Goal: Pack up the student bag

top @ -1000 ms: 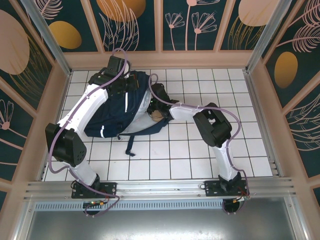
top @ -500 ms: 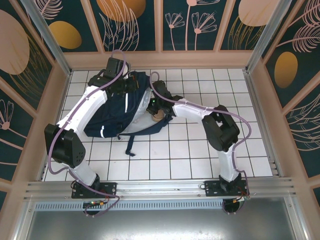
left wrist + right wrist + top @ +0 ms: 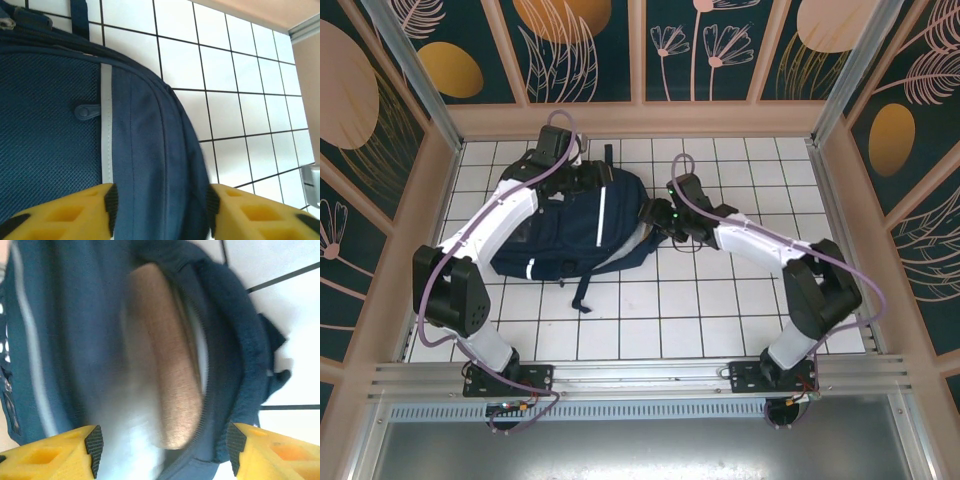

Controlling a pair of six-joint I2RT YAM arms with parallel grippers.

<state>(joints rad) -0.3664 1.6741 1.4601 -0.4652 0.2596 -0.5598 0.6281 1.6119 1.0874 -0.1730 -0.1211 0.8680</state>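
The student bag (image 3: pixel 570 228), a large dark navy fabric backpack with a white stripe, lies flat on the white tiled table (image 3: pixel 720 310), toward the far edge and left of centre; a dark strap (image 3: pixel 578 290) trails toward the near edge. The left gripper (image 3: pixel 159 200) hangs over the navy panel beside the stripe, yellow fingers spread, released; the right gripper (image 3: pixel 162 442) is likewise spread wide, grasping nothing, at the bag's open right end, where a blurred tan rounded item (image 3: pixel 167 385) sits inside.
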